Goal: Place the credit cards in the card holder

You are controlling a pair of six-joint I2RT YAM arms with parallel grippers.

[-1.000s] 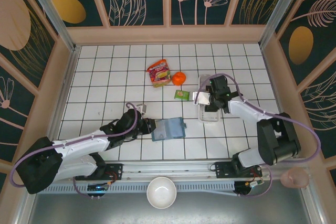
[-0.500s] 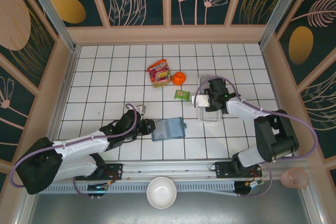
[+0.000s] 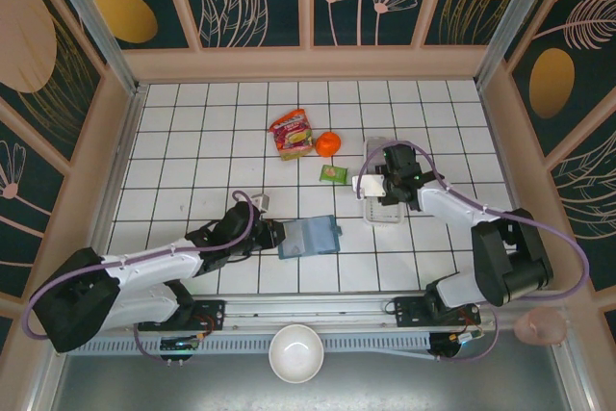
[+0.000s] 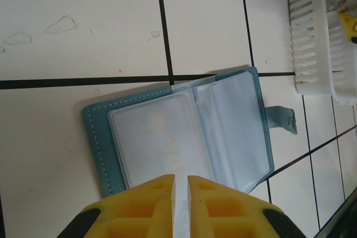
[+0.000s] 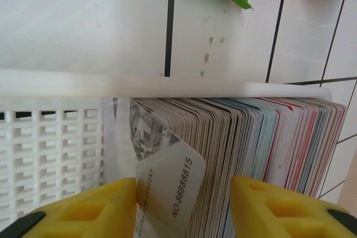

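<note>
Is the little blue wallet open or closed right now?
Open. The card holder lies spread flat on the tiles, its pale clear pockets facing up and its strap tab sticking out sideways, unfastened.

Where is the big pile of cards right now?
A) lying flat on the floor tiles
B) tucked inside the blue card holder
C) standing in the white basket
C: the cards stand packed on edge inside the white basket, while the card holder lies open on the tiles apart from it.
</note>
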